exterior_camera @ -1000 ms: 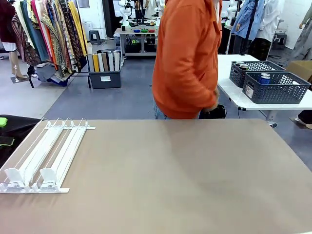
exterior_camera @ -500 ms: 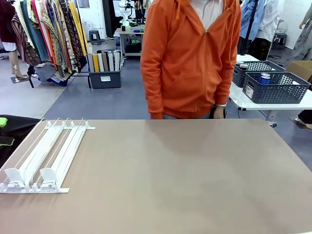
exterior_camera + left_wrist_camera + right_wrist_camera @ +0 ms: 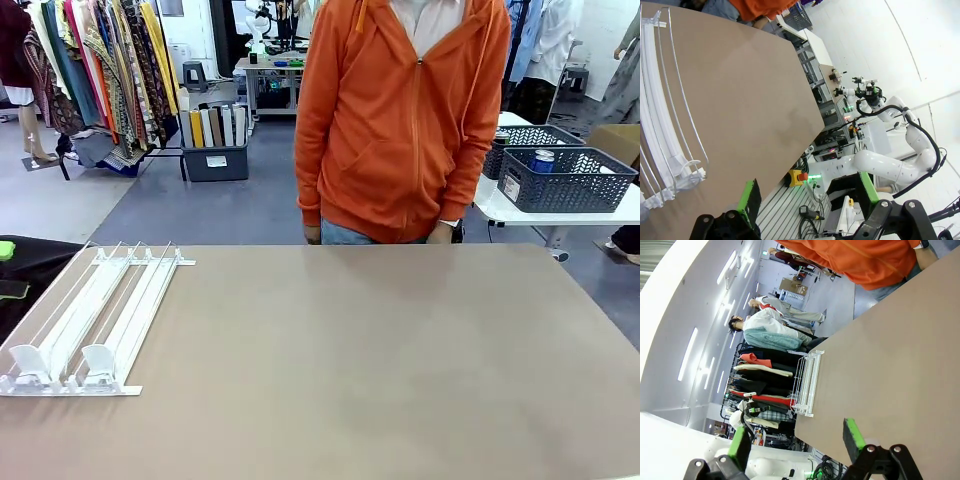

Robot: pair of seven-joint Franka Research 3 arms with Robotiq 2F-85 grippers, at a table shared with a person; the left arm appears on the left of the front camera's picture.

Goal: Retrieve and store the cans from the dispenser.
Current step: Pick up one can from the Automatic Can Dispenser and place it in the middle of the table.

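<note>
We judge the flat white plastic dispenser (image 3: 95, 315) light and springy; both pincers (image 3: 807, 200) (image 3: 795, 437) gape wide, holding nothing.

Bright, even overhead lighting — soft shadows, sharp focus, wrist views fisheye-warped.

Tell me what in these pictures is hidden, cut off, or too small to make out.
- Person's hands: front view, hidden behind the far edge of the table.
- Dispenser: front view, its near left corner runs off the picture's left edge; left wrist view, cut by the left edge.
- Blue can in the dark basket on the far table: front view, lettering too small, lower part behind the basket wall.
</note>
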